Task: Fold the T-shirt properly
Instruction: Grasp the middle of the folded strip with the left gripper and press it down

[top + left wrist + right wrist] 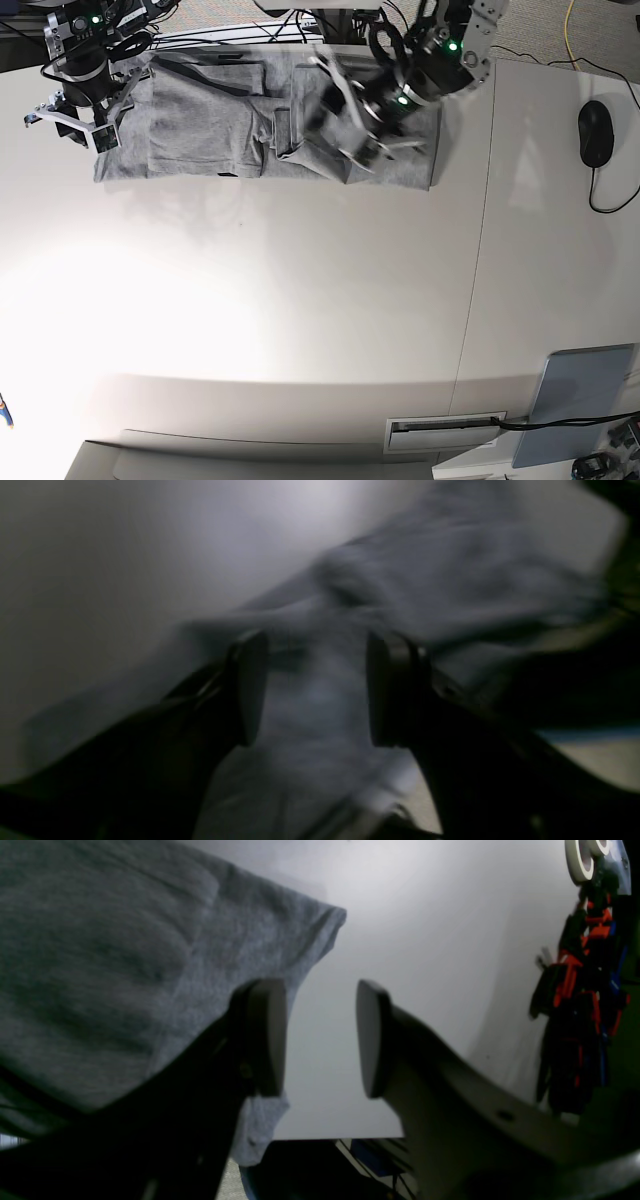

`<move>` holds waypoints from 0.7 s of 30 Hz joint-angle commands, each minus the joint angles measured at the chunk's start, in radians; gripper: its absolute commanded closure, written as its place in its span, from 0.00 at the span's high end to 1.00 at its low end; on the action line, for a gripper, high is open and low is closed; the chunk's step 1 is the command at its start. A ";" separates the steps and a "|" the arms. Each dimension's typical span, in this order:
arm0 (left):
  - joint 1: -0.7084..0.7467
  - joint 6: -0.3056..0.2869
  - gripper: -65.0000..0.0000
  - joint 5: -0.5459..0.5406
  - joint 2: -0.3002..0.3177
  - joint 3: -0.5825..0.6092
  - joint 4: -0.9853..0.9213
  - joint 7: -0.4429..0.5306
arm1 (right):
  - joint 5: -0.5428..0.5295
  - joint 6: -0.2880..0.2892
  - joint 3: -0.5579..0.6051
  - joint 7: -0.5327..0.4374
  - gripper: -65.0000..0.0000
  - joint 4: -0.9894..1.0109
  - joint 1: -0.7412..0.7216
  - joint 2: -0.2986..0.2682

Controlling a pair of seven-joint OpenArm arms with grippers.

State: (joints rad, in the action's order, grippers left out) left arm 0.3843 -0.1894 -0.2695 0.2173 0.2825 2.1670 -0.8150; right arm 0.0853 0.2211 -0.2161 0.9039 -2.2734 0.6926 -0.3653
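The heather-grey T-shirt (210,125) lies spread in a wide band along the far edge of the white table, with bunched folds near its middle. My left gripper (350,125) hovers over the shirt's right half and is blurred by motion. In the left wrist view the left gripper (317,690) has its jaws apart, with grey T-shirt (450,580) cloth beneath them and nothing pinched. My right gripper (70,125) sits at the shirt's left edge. In the right wrist view the right gripper (320,1037) is open over bare table, beside a corner of the T-shirt (125,950).
A black computer mouse (594,133) with its cable lies on the right part of the table. A grey pad (585,405) sits at the near right corner. Red and black gear (580,1005) hangs beyond the table's edge. Cables run behind the shirt.
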 commanded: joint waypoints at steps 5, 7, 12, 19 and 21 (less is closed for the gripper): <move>-0.006 -0.016 0.09 -0.010 0.001 0.008 -0.008 0.056 | 0.013 -0.010 -0.008 -0.018 0.36 -0.017 0.003 -0.011; -0.017 -0.047 0.00 -0.010 -0.001 0.037 -0.056 0.064 | 0.013 -0.010 -0.008 -0.017 0.36 -0.017 0.003 -0.012; -0.120 -0.035 0.00 0.035 -0.007 0.130 -0.244 0.064 | 0.013 -0.010 -0.008 -0.004 0.36 -0.017 0.003 -0.012; -0.281 -0.034 0.00 0.034 -0.099 0.194 -0.324 0.064 | 0.013 -0.010 -0.008 -0.006 0.36 -0.017 0.003 -0.012; -0.315 -0.034 0.00 0.032 -0.122 0.194 -0.323 0.056 | 0.014 -0.013 -0.009 -0.004 0.36 -0.017 0.003 -0.012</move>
State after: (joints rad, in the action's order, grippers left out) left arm 0.0803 -0.2214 -0.2287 0.0998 0.4767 1.8259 -0.7757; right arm 0.0853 0.2184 -0.2161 0.9123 -2.2734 0.6926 -0.3660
